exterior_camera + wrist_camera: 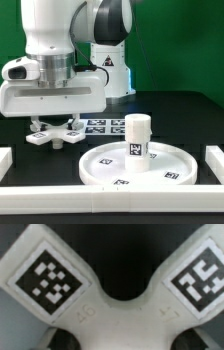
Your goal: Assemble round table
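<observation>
In the exterior view, the arm reaches down at the exterior view's left, and its pincer [55, 121] sits low over the cross-shaped base [56, 133], which lies on the black desk [185, 130]. The fingertips are hidden behind the base's arms. To the exterior view's right of the base, close beside it, lies the round disc [140, 166], rim up, with the cylinder leg [137, 135] standing upright on it near its middle. The marker board [100, 125] lies flat behind them. White border rails [110, 195] edge the desk. In the wrist view, the cross-shaped base [120, 308] fills the picture, two of its arms spreading apart, each bearing a square tag [50, 277]. The pincer [122, 339] straddles the base's middle with a dark fingertip [62, 340] on either side. I cannot tell whether it clamps the base.
</observation>
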{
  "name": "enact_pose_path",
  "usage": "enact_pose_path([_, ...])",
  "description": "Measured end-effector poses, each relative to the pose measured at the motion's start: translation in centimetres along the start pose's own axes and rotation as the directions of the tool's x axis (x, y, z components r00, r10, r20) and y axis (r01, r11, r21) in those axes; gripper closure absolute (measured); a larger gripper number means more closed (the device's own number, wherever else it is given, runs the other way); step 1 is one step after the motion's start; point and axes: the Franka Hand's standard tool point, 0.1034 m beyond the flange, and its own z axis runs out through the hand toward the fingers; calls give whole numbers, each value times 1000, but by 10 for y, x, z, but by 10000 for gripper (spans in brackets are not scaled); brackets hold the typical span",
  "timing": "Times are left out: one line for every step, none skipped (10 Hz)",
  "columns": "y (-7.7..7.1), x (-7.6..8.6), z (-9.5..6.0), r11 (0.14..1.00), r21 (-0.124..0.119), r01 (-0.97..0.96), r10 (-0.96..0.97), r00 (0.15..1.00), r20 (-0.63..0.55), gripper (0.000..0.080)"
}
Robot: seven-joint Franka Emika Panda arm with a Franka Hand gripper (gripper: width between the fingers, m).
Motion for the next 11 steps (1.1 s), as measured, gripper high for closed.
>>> enact_pose_path([0,0,0,1000,0,0,0,1000,0,356])
enact_pose_path([0,0,0,1000,0,0,0,1000,0,356])
enact_pose_path([-1,1,-1,1000,0,3,-3,1000,-1,356])
enact_pose_path([-5,3,-3,1000,1,8,-8,1000,-2,356])
enact_pose_path([-11,6,-7,1000,4,13,-13,1000,-1,356])
enact_pose_path([-19,11,-12,1000,4,15,-15,1000,-8,354])
enact_pose_path([-34,18,-21,1000,6,8,-8,1000,-15,354])
enact_pose_path([-50,23,-33,1000,11,-19,19,1000,-20,354])
enact_pose_path([-70,28,-48,998,24,-52,52,999,-9,354])
enact_pose_path([-94,37,-67,995,38,-97,97,995,15,354])
enact_pose_path([-112,51,-80,992,39,-123,123,992,16,354])
